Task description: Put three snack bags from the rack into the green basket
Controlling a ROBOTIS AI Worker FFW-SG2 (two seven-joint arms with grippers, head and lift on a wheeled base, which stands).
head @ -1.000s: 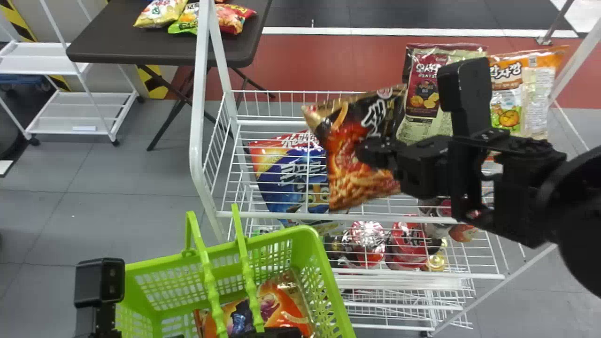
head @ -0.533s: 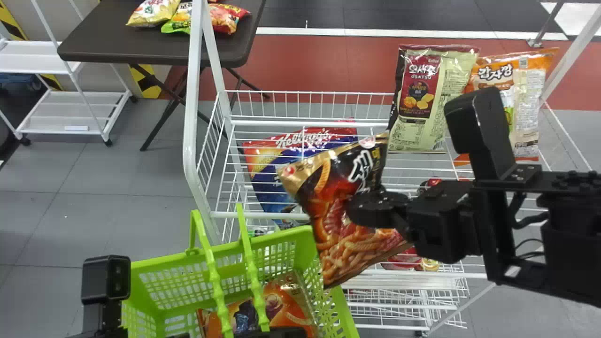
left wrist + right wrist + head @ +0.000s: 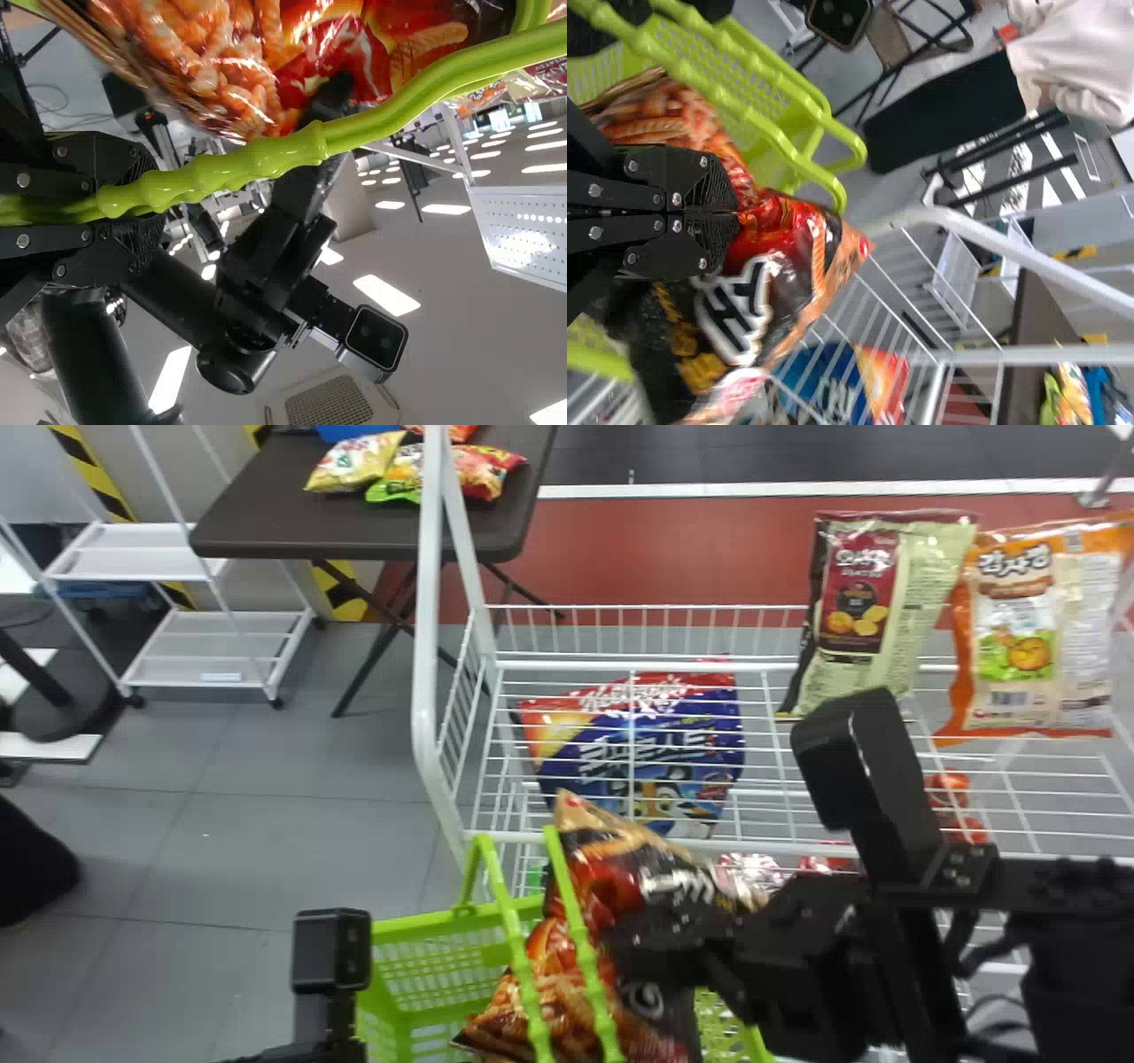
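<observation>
The snack bag (image 3: 556,957) hangs pinched in the right tool (image 3: 638,948), above the green basket (image 3: 425,927), whose handle (image 3: 221,177) the left tool (image 3: 326,1047) clasps, while beyond the right tool stands the white rack (image 3: 428,646) and, farther off, a dark counter (image 3: 292,522) bearing other packets (image 3: 354,462).

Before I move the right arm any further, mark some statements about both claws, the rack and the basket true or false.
1. The right claw grips a glossy black-and-orange snack bag. True.
2. The left claw is empty. False: it holds a green plastic basket handle.
3. A blue, red and yellow bag shows through the wires of the white metal rack. True.
4. The orange-and-white bag is on the robot's left of the maroon-and-pale-green bag. False: it is on the right.
</observation>
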